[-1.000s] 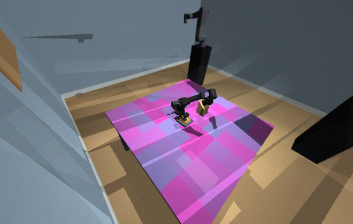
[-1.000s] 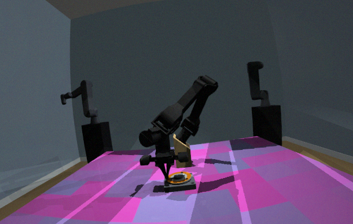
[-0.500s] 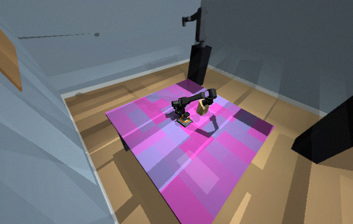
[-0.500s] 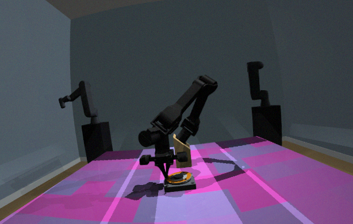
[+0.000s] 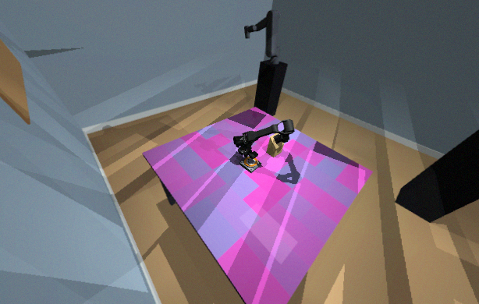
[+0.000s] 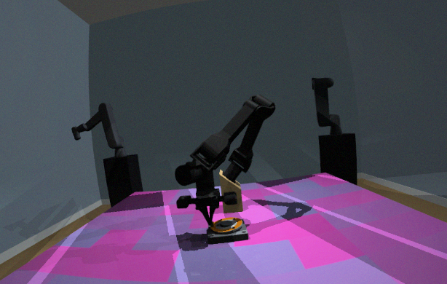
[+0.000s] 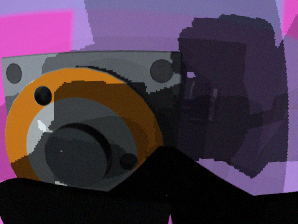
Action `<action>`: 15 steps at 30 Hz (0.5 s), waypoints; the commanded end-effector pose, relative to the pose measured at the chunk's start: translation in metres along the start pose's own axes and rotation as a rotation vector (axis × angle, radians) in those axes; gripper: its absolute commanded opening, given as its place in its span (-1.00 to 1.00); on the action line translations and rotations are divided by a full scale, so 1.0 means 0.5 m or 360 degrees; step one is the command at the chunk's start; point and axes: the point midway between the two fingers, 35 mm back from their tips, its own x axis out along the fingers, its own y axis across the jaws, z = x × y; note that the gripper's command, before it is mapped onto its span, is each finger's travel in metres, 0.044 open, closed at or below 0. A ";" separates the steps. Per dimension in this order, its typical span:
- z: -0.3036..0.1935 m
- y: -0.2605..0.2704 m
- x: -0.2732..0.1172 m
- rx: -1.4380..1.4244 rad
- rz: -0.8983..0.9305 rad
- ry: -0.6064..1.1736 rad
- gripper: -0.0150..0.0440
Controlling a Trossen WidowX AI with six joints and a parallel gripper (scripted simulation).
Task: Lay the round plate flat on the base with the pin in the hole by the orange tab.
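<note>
Tool (image 6: 210, 223): fingers pressed together, pinching nothing, pointing down at the left rim of the round plate (image 6: 228, 224). Plate: orange-ringed, seated on the post (image 7: 75, 156), atop the grey base (image 6: 227, 237). Base: on the pink-and-purple table (image 6: 299, 233).

One working arm (image 6: 234, 131) carries one gripper (image 6: 210, 223), its jaws shut on nothing. Directly beneath the tip lies one round plate (image 6: 228, 224) on one square base (image 6: 226, 236). Just behind the gripper stands one tan block (image 6: 231, 196). Well beyond it, two other arms stand on two black pedestals.
</note>
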 end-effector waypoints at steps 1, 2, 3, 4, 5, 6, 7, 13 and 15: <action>-0.016 0.002 0.003 0.0004 0.0004 0.0020 -0.49; -0.017 0.002 0.003 0.0004 0.0004 0.0020 -0.49; -0.018 0.002 0.003 0.0004 0.0004 0.0020 -0.49; -0.019 0.002 0.003 0.0004 0.0004 0.0020 -0.49; -0.020 0.002 0.003 0.0004 0.0004 0.0020 -0.49; -0.021 0.002 0.003 0.0004 0.0004 0.0020 -0.49; -0.023 0.002 0.003 0.0004 0.0004 0.0020 -0.49; -0.031 0.002 0.002 0.0004 0.0003 0.0020 -0.49; -0.034 0.002 0.003 0.0004 0.0003 0.0020 -0.49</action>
